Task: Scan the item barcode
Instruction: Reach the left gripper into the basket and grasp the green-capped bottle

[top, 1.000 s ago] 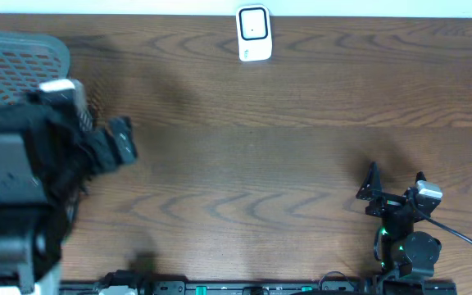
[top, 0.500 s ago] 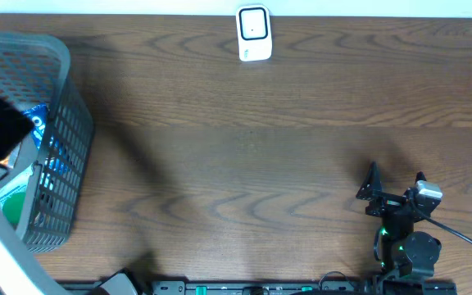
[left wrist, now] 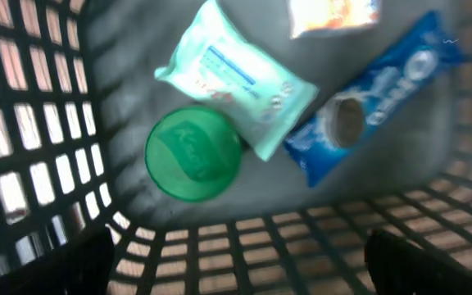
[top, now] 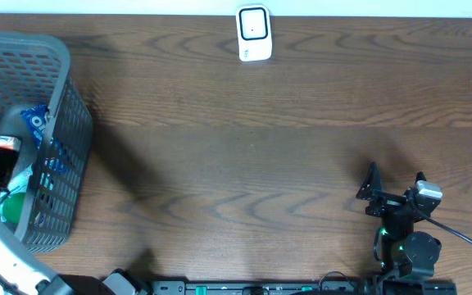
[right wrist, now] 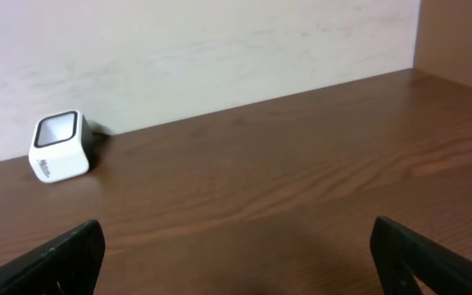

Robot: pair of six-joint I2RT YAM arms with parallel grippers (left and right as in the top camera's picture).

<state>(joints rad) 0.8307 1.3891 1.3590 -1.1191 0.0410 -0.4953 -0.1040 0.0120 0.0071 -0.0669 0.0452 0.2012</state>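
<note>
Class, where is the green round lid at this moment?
In the left wrist view, the green round lid lies on the basket floor, lower left of the pale wipes pack and touching it.

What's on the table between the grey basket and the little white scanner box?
Nothing. In the overhead view, only bare brown wood lies between the basket and the scanner. The snacks sit inside the basket, not out on the table.

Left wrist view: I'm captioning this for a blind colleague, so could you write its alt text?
Looking down into a grey mesh basket holding a round green lid, a pale green wipes packet and a blue cookie pack, with an orange packet at the top edge.
</note>
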